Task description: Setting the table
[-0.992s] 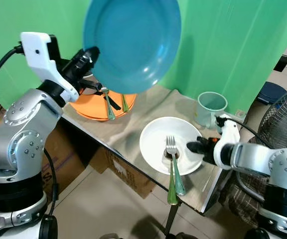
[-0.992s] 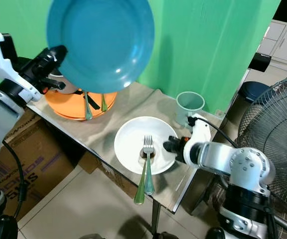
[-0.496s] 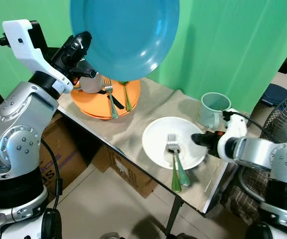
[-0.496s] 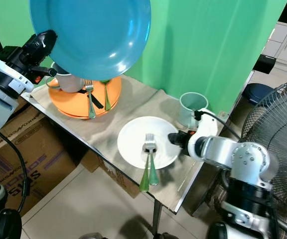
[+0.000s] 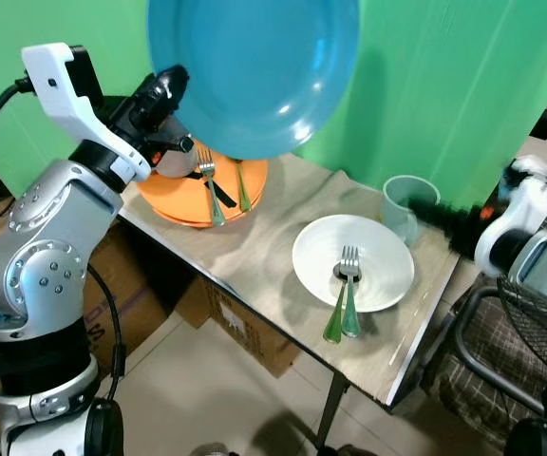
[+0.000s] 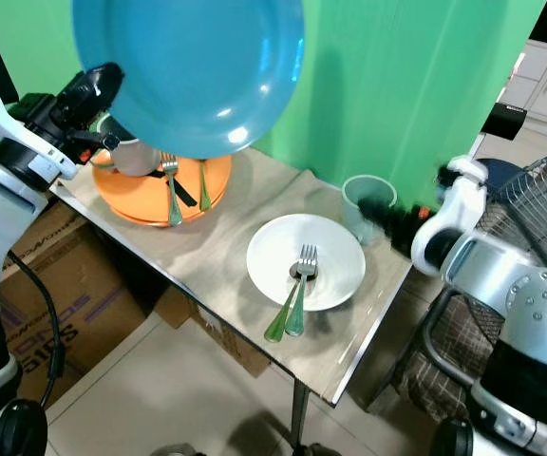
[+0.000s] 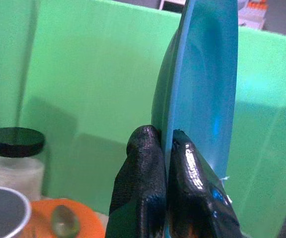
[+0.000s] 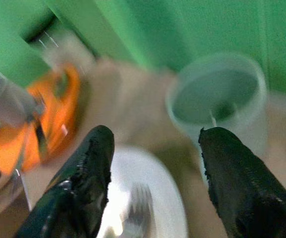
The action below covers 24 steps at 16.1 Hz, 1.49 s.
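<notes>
Gripping: left gripper [image 7: 167, 148] fingers pinch large round blue plate [image 5: 254, 71] rim, raised above table [image 5: 254, 249].
White bowl [image 5: 384, 258]: fork and spoon.
Orange tray [image 6: 139, 201]: cutlery, cup.
Right wrist: right gripper [image 8: 155, 163] fingers wide; blurred green cup [image 8: 217, 99].

Legible text: one item. Cardboard box [image 6: 50, 285] under the worktop [image 6: 226, 252], beside the left arm: large dark printed letters on its side, partly hidden, reading roughly "SR" over "SUO"; full wording cannot be made out. No other text, numbers or brands readable.
</notes>
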{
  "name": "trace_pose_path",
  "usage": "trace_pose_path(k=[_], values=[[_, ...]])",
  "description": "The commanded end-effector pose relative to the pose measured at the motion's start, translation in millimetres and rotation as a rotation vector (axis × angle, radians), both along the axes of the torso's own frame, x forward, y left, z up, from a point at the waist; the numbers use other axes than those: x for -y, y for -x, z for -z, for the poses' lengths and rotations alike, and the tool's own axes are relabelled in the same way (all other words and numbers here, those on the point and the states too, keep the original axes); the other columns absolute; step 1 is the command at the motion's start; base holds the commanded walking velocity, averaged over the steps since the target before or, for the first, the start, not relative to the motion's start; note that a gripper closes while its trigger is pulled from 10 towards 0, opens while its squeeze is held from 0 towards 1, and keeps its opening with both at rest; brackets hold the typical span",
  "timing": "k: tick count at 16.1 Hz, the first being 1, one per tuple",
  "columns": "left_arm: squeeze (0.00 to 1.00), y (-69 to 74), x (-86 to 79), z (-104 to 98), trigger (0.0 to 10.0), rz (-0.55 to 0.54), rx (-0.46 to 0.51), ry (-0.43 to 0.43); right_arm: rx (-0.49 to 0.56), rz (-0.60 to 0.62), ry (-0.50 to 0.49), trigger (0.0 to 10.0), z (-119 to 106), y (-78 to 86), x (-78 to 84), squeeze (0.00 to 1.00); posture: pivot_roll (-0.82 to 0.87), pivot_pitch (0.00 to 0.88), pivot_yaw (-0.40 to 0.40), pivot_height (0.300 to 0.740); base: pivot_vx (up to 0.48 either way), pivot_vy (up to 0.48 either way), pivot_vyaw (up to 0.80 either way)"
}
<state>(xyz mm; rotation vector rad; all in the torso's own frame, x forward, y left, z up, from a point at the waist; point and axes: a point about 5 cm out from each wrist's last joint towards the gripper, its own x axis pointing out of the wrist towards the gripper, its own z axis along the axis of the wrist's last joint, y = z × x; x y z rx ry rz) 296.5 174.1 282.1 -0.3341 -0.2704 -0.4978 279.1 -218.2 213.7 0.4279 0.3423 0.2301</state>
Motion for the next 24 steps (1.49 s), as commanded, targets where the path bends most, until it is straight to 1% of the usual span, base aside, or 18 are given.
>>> trace_pose_path(k=[1,2,4,6,8,9,10,12,14,16,17,18,19,20,21,22,23,24], values=[[0.00,3.0,3.3,-4.5,0.0,0.073,0.013,0.044,0.148,0.031,0.070,10.0,-13.9,1.6,0.1,0.93,-0.05,0.000,0.065,0.740,0.000,0.000,0.00],[0.00,6.9,4.4,0.0,0.0,0.130,-0.009,0.099,0.243,0.047,0.051,10.0,-21.5,3.0,0.8,0.97,-0.06,0.000,0.070,0.740,0.000,0.000,0.00],[0.00,11.1,1.5,5.3,0.0,0.167,-0.033,0.173,0.313,0.037,-0.032,10.0,-28.4,5.1,-0.7,1.00,-0.06,0.000,0.072,0.740,0.000,0.000,0.00],[0.00,21.8,-3.4,14.1,0.0,0.255,-0.063,0.319,0.435,-0.012,-0.178,10.0,-36.7,7.3,-9.4,1.00,-0.05,0.000,0.072,0.740,0.000,0.000,0.00],[0.00,33.1,-0.3,33.8,0.0,0.342,-0.140,0.312,0.528,-0.080,-0.284,10.0,-39.4,10.2,-19.7,1.00,-0.04,0.000,0.067,0.740,0.000,0.000,0.00],[0.00,35.3,1.1,40.2,0.0,0.356,-0.174,0.307,0.552,-0.107,-0.299,10.0,-39.8,11.2,-23.9,0.00,-0.04,0.000,0.067,0.740,0.000,0.000,0.00],[0.00,35.9,1.5,41.6,0.0,0.360,-0.183,0.310,0.557,-0.119,-0.300,10.0,-39.9,11.5,-25.8,0.00,-0.04,0.000,0.067,0.740,0.000,0.000,0.00],[0.00,37.1,1.2,45.5,0.0,0.317,-0.212,0.295,0.544,-0.031,-0.280,10.0,-33.1,7.2,-20.6,0.00,-0.03,0.000,0.069,0.740,0.000,0.000,0.00],[0.00,45.7,5.2,36.8,0.0,0.323,-0.161,0.277,0.564,0.081,-0.234,10.0,-34.1,10.8,-12.0,0.00,-0.05,0.000,0.077,0.740,0.000,0.000,0.00],[0.00,50.8,12.3,28.8,0.0,0.280,-0.107,0.196,0.591,0.180,-0.164,10.0,-38.2,17.4,-5.6,0.00,-0.06,0.000,0.085,0.740,0.000,0.000,0.00],[0.00,53.0,23.4,22.3,0.0,0.243,-0.063,0.113,0.577,0.276,-0.127,10.0,-38.2,22.7,0.0,0.00,-0.07,0.000,0.086,0.740,0.000,0.000,0.00],[0.00,52.3,34.6,14.9,0.0,0.182,0.017,-0.020,0.568,0.324,-0.004,10.0,-38.8,30.6,-3.2,0.00,-0.08,0.000,0.089,0.740,0.000,0.000,0.00],[0.00,48.0,37.2,11.0,0.0,0.126,0.058,-0.078,0.571,0.308,0.077,10.0,-39.7,35.3,-12.6,0.00,-0.08,0.000,0.089,0.740,0.000,0.000,0.00],[0.00,43.1,34.7,7.0,3.8,0.060,0.098,-0.076,0.551,0.281,0.138,10.0,-37.6,35.8,-21.9,0.00,-0.09,0.000,0.089,0.740,0.000,0.000,0.00],[0.00,41.1,32.7,6.1,4.8,0.026,0.104,-0.073,0.546,0.275,0.148,10.0,-37.0,35.5,-25.4,0.00,-0.09,0.000,0.089,0.740,0.000,0.000,0.00],[0.00,38.4,29.3,3.3,8.4,-0.039,0.132,-0.087,0.567,0.276,0.151,10.0,-39.2,35.4,-32.0,0.00,-0.09,0.000,0.085,0.740,0.000,0.000,-0.77],[0.00,38.5,27.6,-0.2,10.0,-0.090,0.151,-0.066,0.600,0.280,0.159,10.0,-43.6,35.8,-36.8,0.00,-0.08,0.000,0.076,0.740,0.000,0.000,-0.77],[0.00,39.3,28.3,-4.0,10.0,-0.125,0.195,-0.092,0.628,0.286,0.189,10.0,-48.0,36.3,-39.5,0.00,-0.08,0.000,0.070,0.740,0.000,0.000,-0.78]])
